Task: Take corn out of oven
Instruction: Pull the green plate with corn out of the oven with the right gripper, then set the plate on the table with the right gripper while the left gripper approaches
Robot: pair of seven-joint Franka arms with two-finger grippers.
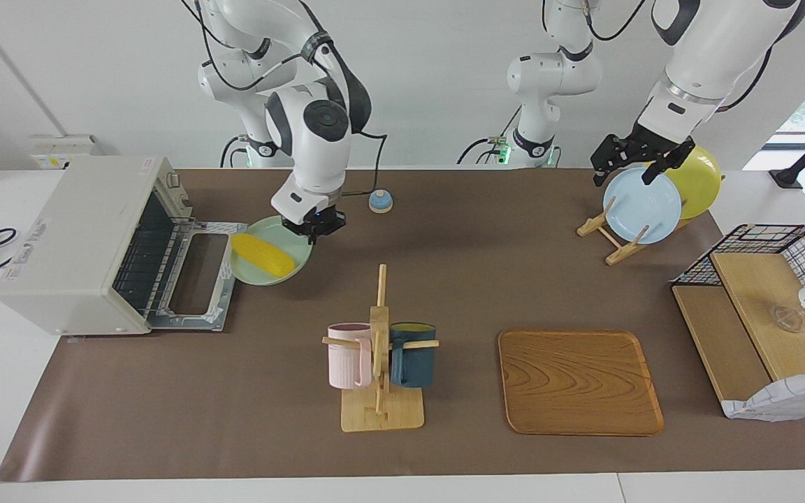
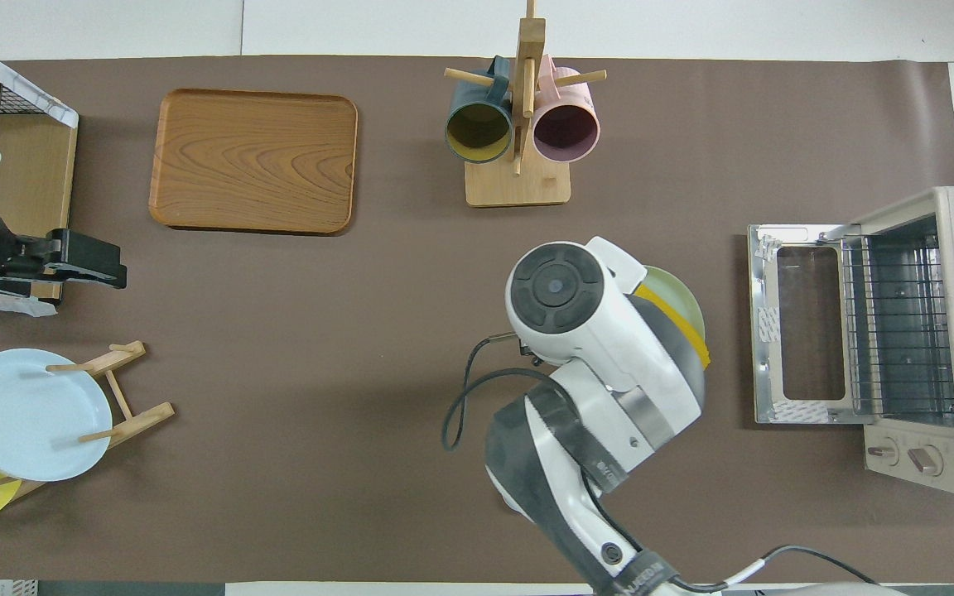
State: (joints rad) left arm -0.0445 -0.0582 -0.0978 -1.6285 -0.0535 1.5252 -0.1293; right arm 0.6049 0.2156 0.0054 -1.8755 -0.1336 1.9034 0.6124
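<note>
So the corn is out of the oven already. It lies on a pale green plate which your right gripper pinches shut at the rim. The plate sits just in front of the oven's dropped door, past the door's edge. Can't tell whether it hangs just above the mat or touches it, so treat the carry as unfinished. The oven rack looks bare. What's left, I'd judge: set the plate down flat somewhere in front of the oven, let go, pull the arm off. Door stays open unless you want it shut; the task doesn't ask.

Pose: the right arm comes in from its base by the oven and its wrist points steeply down at the plate edge away from the oven. In the overhead view the wrist covers most of the plate, w/ only a sliver of plate and corn showing on the oven side.

Your left gripper waits well apart from the oven, at the other end of the table, fingers spread wide, holding nothing, high up beside the shelf.

Watch the tilt: the corn lies loose and could roll.
</note>
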